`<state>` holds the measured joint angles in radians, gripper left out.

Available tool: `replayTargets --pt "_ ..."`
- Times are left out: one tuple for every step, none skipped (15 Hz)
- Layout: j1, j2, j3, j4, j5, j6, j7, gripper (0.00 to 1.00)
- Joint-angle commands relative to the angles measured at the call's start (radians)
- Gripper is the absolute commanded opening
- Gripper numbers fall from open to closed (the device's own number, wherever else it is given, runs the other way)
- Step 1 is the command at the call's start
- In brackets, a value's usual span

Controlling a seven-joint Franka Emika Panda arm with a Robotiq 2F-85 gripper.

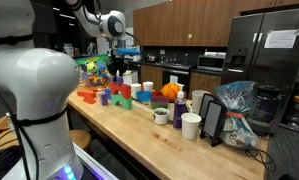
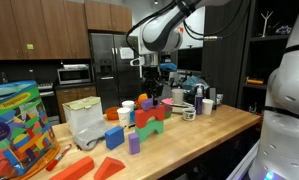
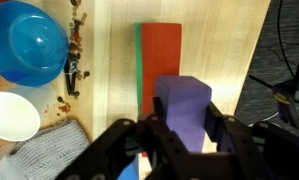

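In the wrist view my gripper (image 3: 182, 132) is shut on a purple block (image 3: 183, 105), held above the wooden countertop (image 3: 229, 50). Directly beneath it lies a red block (image 3: 160, 55) with a green block's edge (image 3: 139, 60) along its side. In both exterior views the gripper (image 1: 122, 60) (image 2: 149, 72) is right at the top of a cluster of coloured blocks on the counter: red (image 2: 149, 117), green (image 2: 155, 127), blue (image 2: 114, 138) and a small purple one (image 2: 134, 143). The held block can be made out in those views.
A blue bowl (image 3: 29, 45), a white cup (image 3: 11, 115) and a grey cloth (image 3: 49, 155) lie near the blocks. Mugs (image 1: 161, 115), a white cup (image 1: 191, 125), a tablet (image 1: 211, 120) and a plastic bag (image 1: 234, 105) stand further along. A colourful toy box (image 2: 19, 125) stands at one end.
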<state>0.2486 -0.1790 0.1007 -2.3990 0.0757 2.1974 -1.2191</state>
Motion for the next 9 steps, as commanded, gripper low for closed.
replayTargets --pt "-0.009 0.005 0.001 -0.003 0.029 0.018 -0.029 0.16" --pt "-0.01 0.007 0.001 -0.002 0.03 0.019 -0.03 0.16" --pt "-0.011 0.007 0.001 -0.002 0.03 0.02 -0.031 0.16" --pt "-0.011 0.007 0.001 -0.002 0.03 0.021 -0.031 0.16" --pt "-0.012 0.006 0.001 -0.002 0.03 0.022 -0.031 0.16" --pt "-0.012 0.005 0.001 -0.001 0.031 0.023 -0.031 0.41" --pt "-0.012 0.005 0.0 -0.001 0.031 0.023 -0.031 0.66" --pt "-0.012 0.005 0.0 -0.001 0.032 0.025 -0.031 0.68" --pt "-0.012 0.005 0.0 0.0 0.032 0.026 -0.031 0.72"
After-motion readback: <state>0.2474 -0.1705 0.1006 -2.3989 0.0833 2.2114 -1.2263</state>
